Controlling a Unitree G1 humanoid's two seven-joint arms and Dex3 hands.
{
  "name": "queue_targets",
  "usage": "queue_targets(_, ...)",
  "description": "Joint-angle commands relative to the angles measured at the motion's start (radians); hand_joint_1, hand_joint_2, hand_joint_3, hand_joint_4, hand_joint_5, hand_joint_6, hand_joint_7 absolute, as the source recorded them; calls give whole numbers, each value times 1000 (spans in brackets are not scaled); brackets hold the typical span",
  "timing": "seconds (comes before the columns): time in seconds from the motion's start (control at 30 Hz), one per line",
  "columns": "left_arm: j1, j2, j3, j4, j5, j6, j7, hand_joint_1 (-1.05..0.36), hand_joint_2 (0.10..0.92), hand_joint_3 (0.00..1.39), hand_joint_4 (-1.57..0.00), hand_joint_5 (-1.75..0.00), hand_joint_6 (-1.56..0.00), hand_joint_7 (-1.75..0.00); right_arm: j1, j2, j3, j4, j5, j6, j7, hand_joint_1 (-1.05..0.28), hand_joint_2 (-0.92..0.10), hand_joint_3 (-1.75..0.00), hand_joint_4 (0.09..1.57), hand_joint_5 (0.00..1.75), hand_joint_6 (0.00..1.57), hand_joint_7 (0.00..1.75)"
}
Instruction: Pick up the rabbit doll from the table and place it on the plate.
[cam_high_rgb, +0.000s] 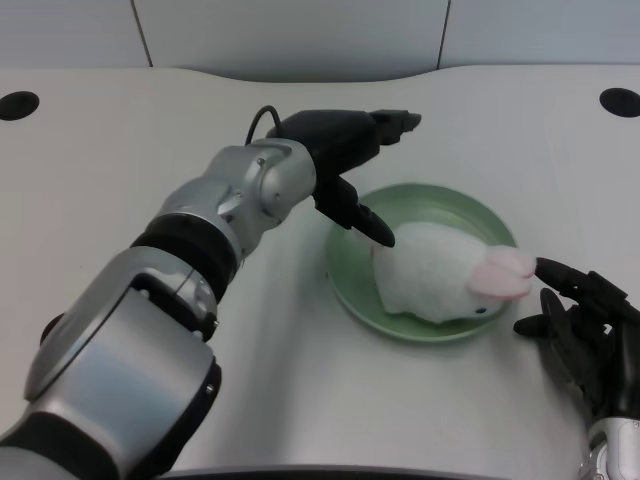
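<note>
No text, label, brand, number or sign can be read on anything here.

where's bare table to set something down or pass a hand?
Free: the wide far strip of the table beyond the plate, the far-left area past the left hand, and the near strip below the plate. Crowded: the plate, mostly filled by the rabbit doll, and the gap to its right, where the right hand nearly meets the rim.
</note>
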Motion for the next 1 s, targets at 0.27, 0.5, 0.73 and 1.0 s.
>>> queue_targets(0.27, 168, 149, 193, -120, -217, -169, -112, -955, 921, 88, -106, -117, -98, -79, -10, -17, -2, 6, 3, 6, -7, -317, -921, -316, 869, 1066, 889, 357)
queue_targets(0.5, 375, 209, 319, -310, -406, -175, -261, -850, 921, 252, 0, -654, -138, -181, -13, -15, -15, 7, 25, 6, 21, -311, -921, -320, 874, 1075, 894, 363)
queue_targets(0.73, 695, 202, 444, -687, -661, 92, -394, -767, 921, 333, -66, -855, -259, -200, -8, -17, -10, -3, 27, 13, 29, -317, -921, -331, 831, 1060, 886, 362)
queue_targets(1.0, 1009, 166, 555, -1034, -909, 338, -418, -709, 921, 441, -321, -1004, -434, -225, -6, -9, -25, -11, 62, 17, 77, -333, -921, -348, 820, 1064, 886, 358)
